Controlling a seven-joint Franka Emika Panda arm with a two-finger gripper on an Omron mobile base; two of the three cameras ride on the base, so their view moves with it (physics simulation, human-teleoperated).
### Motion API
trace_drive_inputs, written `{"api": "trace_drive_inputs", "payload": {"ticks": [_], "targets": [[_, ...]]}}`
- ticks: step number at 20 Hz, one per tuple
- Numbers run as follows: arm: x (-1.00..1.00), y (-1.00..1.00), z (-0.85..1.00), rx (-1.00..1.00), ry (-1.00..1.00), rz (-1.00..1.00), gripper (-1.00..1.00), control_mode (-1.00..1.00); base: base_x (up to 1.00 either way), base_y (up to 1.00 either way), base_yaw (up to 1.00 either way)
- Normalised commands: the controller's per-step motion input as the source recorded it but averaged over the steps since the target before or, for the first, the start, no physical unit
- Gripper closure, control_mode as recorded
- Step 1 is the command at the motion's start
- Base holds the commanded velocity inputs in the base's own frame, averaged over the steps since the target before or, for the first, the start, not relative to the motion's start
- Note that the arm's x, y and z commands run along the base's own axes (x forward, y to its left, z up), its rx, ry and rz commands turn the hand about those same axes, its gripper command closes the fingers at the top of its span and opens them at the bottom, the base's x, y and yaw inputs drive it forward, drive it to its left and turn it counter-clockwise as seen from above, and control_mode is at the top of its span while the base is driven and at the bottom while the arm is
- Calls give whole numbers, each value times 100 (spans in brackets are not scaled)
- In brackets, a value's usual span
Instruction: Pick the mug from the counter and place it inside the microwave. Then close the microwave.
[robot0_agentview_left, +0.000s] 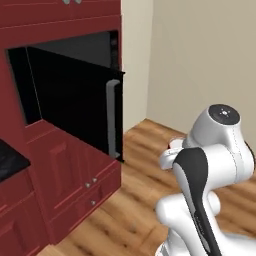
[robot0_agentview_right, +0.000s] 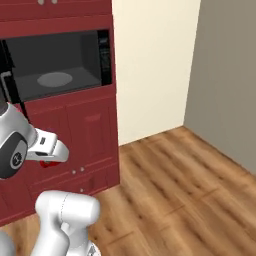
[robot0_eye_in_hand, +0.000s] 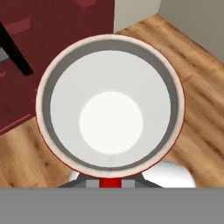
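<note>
From the left base camera we see the microwave (robot0_agentview_left: 75, 80) with its door (robot0_agentview_left: 75, 100) swung wide open, a corner of dark worktop (robot0_agentview_left: 10, 162) at left. On the right side, the claw (robot0_agentview_right: 48, 161) sits low in front of the red cabinets, a bit of red mug (robot0_agentview_right: 47, 163) poking out beneath it. The hand camera looks straight into the mug's white inside, so we'd say the claw's clamped on it. We're mid-carry; next it needs lifting up to the turntable (robot0_agentview_right: 54, 79).

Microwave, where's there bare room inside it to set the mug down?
The microwave floor lies bare around its grey turntable, between the dark walls. The open door borders the left approach. The gripper holds the mug below the cavity.
</note>
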Motion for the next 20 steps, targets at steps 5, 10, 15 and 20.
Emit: {"api": "trace_drive_inputs", "payload": {"ticks": [5, 10, 15, 20], "targets": [[0, 0, 0, 0, 0, 0, 100, 100, 93, -45, 15], [0, 0, 0, 0, 0, 0, 100, 100, 44, -18, 43], [0, 0, 0, 0, 0, 0, 100, 100, 20, -38, 67], [0, 0, 0, 0, 0, 0, 100, 100, 55, -61, 55]]}}
